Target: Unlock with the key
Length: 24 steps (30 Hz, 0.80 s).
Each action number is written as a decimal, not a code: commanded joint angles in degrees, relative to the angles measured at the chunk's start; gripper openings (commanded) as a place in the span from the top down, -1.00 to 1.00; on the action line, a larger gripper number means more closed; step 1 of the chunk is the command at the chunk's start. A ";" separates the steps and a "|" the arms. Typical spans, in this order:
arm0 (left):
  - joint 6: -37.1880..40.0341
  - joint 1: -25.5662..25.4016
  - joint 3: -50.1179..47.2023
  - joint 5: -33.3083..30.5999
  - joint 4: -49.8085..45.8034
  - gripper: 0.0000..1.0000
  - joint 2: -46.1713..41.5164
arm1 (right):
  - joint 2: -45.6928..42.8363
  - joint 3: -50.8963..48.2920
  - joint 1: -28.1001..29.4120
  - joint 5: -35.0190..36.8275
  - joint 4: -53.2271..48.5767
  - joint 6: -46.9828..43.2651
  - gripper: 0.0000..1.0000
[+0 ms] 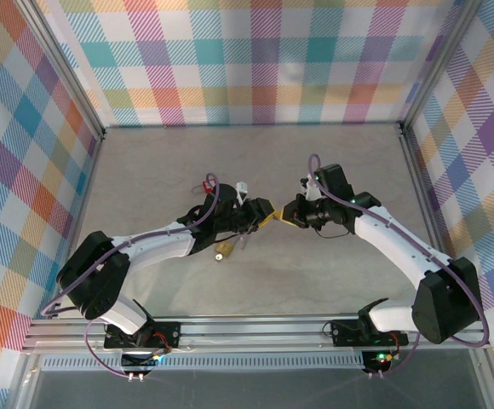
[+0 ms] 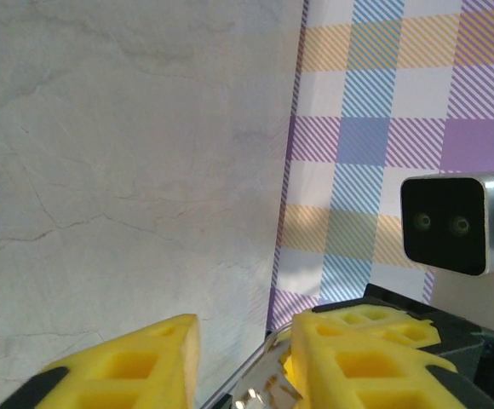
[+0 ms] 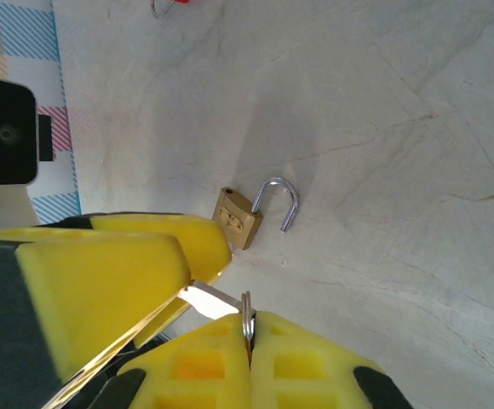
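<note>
A small brass padlock (image 3: 236,219) lies on the grey table with its steel shackle (image 3: 283,203) swung open; from above the padlock (image 1: 222,250) sits just below my left arm. Above the table, my right gripper (image 3: 249,322) is shut on the head and ring of a silver key (image 3: 217,298). The key's blade points at the left gripper's yellow fingers (image 3: 145,247). In the left wrist view my left gripper (image 2: 243,328) stands open, with the key (image 2: 264,388) against its right pad. Both the left gripper (image 1: 262,218) and the right gripper (image 1: 288,215) meet tip to tip mid-table.
A small red item (image 1: 209,181) lies just behind the left gripper. Plaid walls (image 1: 255,60) enclose the table on three sides. An aluminium rail (image 1: 255,332) runs along the near edge.
</note>
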 commanded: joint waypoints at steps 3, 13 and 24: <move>2.94 -0.27 1.98 -0.42 -2.36 0.65 0.70 | -1.00 1.76 0.48 -1.78 0.32 -1.30 1.00; 4.55 -0.29 3.47 -0.08 -4.41 1.00 0.96 | -1.61 1.88 0.37 -3.45 0.85 -1.65 1.00; 2.28 -0.12 -0.87 -1.94 8.60 1.00 -1.88 | -6.55 -9.04 -6.30 -18.80 28.96 12.56 -0.38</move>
